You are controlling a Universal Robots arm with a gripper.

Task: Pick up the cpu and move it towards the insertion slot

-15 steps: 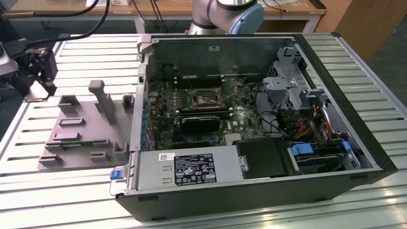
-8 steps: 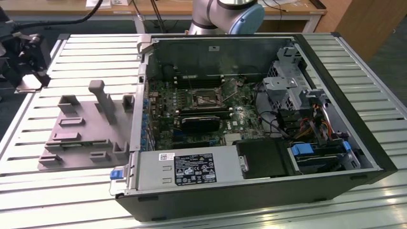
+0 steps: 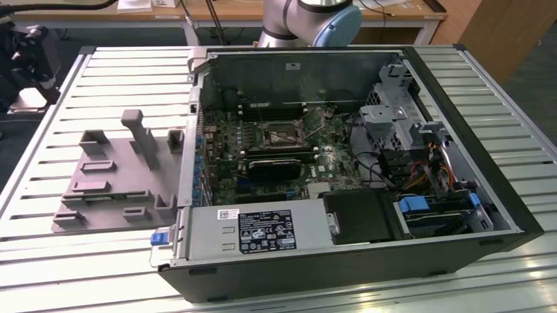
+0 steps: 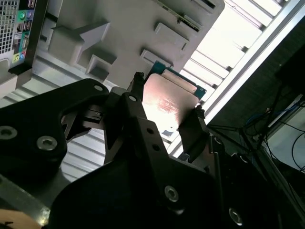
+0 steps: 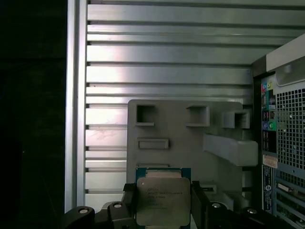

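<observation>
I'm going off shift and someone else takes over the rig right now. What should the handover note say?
Pincer: shut on the cpu, one finger on each of two opposite edges.
Cpu: held in the air, clear of the gray fixture.
Slot: inside the open case, away from the cpu.
Done: pickup.
Left: getting the cpu to the slot.

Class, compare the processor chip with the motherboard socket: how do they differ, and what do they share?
The chip has a closed, shiny metal top; the socket has a dark centre inside a metal frame. The chip is held by the gripper over the gray fixture; the socket is fixed on the board inside the computer case. Both are square.
</observation>
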